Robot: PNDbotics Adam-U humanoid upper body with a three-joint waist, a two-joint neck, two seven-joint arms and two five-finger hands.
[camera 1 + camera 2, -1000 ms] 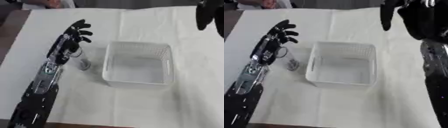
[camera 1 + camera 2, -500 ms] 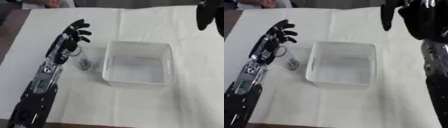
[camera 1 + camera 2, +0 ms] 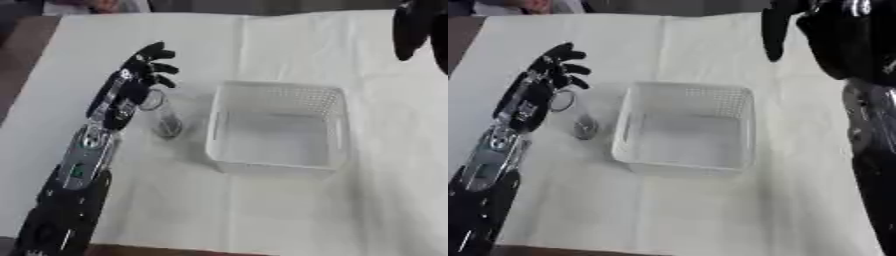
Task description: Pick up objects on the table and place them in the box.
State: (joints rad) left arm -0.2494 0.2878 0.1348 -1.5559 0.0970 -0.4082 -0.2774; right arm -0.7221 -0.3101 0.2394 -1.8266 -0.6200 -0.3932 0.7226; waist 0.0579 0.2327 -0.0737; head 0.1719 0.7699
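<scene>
White plastic makes up the box (image 3: 278, 129), which sits in the middle of the cloth-covered tabletop (image 3: 262, 210) and looks bare inside, so none of the picking appears done. What is left, as far as can be seen, is one clear glass-like thing (image 3: 575, 114) standing on the cloth just left of the box: a round rim at the top and a darker grey base below. Whether it is a small cup or a jar is hard to tell.

The left hand (image 3: 140, 75) reaches in from the lower left, its fingers spread and only slightly bent, holding nothing. It sits just left of the clear thing's upper part, the rim showing just beside the palm; whether they touch cannot be told. The grey base lies lower than the fingers, beside the wrist.

The right hand (image 3: 773, 30) hangs high at the upper right, well apart from the box and the clear thing; only a dark shape shows, and the set of its fingers cannot be made out.

The grasp is probably the step in hand, with the carry to the box to follow.
</scene>
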